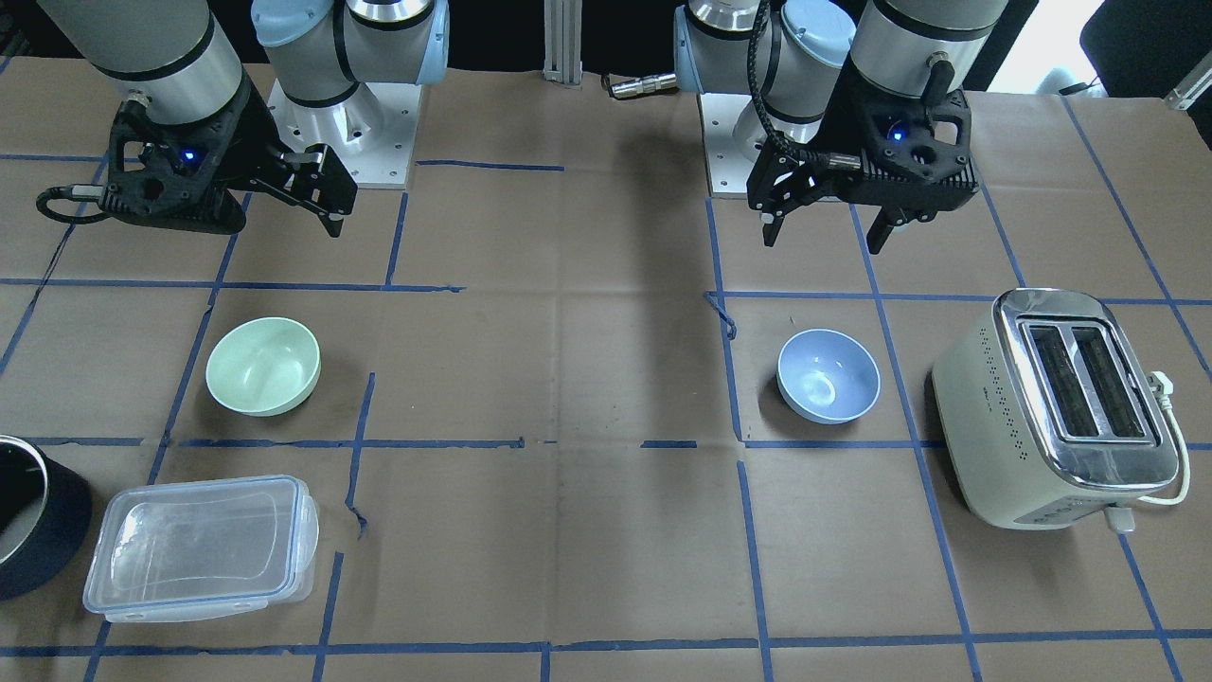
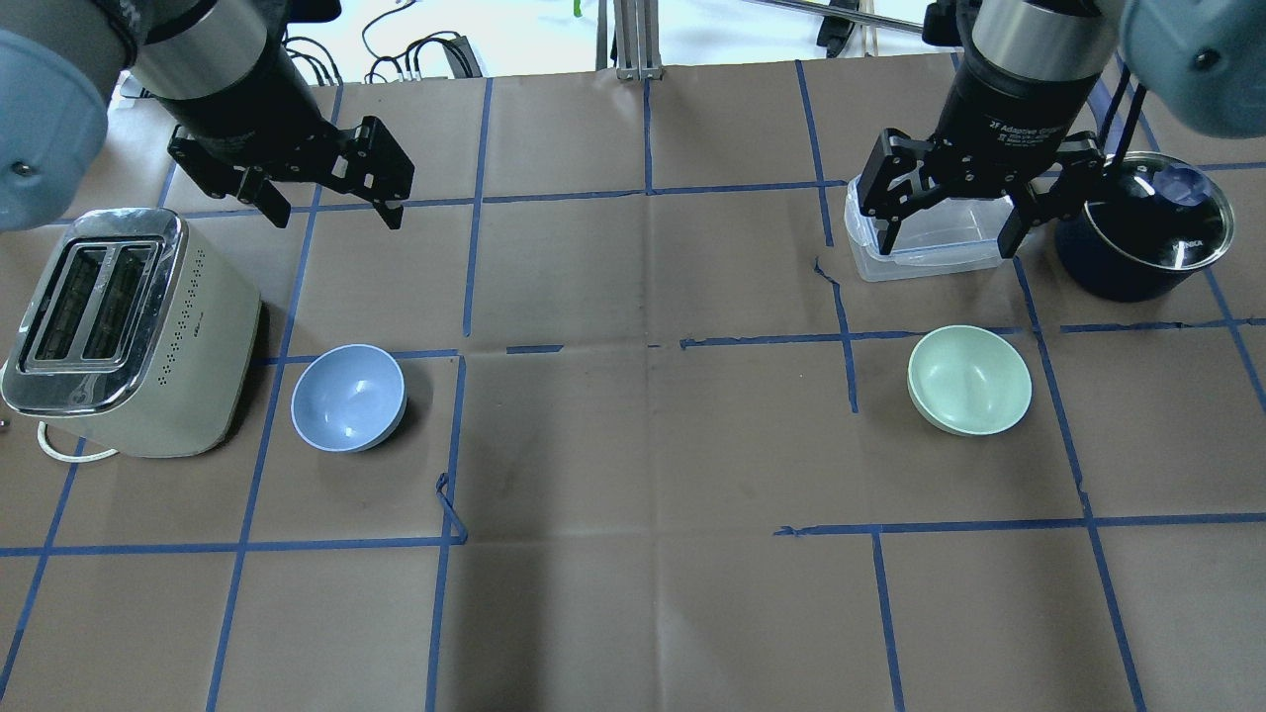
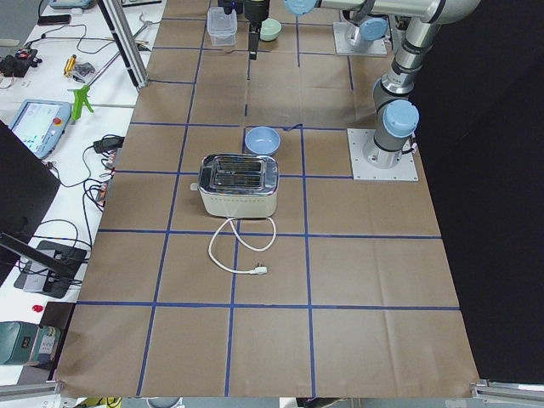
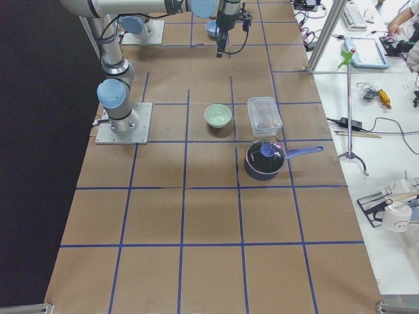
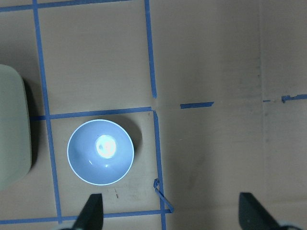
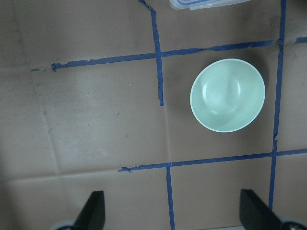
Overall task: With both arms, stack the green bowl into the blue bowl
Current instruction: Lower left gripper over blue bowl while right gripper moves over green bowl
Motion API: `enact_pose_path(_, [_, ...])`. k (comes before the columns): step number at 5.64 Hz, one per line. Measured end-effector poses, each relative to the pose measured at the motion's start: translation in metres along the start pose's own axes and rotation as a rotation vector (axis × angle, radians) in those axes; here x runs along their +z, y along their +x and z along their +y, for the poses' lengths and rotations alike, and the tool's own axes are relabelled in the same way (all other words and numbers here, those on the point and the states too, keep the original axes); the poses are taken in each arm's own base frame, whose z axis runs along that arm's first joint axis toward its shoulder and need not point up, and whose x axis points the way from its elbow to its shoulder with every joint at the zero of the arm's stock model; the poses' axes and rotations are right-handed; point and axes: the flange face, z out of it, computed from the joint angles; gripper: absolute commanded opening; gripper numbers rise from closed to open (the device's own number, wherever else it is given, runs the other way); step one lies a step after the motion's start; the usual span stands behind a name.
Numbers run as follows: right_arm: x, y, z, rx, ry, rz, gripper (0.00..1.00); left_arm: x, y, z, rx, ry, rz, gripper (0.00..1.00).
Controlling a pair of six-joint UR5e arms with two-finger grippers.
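Both of the robot's hands hang open and empty over a brown paper-covered table (image 2: 643, 445) marked into squares by blue tape lines (image 2: 475, 198). The left hand (image 2: 331, 206) hovers clear of the table, spread wide and gripping nothing. The right hand (image 2: 947, 242) hovers likewise on the opposite side, parted just as wide and equally empty. A blue light glows on each.

The green bowl (image 2: 969, 380) sits upright and empty on the table on the robot's right side, inside a taped square. It is near a clear lidded container (image 1: 201, 547) and a dark lidded pot (image 2: 1137, 237).

The blue bowl (image 2: 348, 398) stands upright and empty on the robot's left side, just beside a cream-and-chrome toaster (image 2: 129, 326) but not touching it. The toaster's white cord (image 3: 242, 246) trails loose across the table. The two bowls lie well apart, with a wide stretch of table between them.

Each wrist camera looks straight down on the bowl of its own side, blue under the left and green under the right. In both views the dark fingers (image 5: 93, 211) show far apart at the bottom edge.
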Motion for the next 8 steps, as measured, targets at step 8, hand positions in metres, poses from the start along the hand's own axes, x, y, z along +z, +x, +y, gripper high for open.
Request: enact_pose_path(8, [0.023,0.135,-0.026,-0.088,-0.053,-0.042,1.0,0.061,-0.022,0.006,-0.037,-0.114,0.006,0.98])
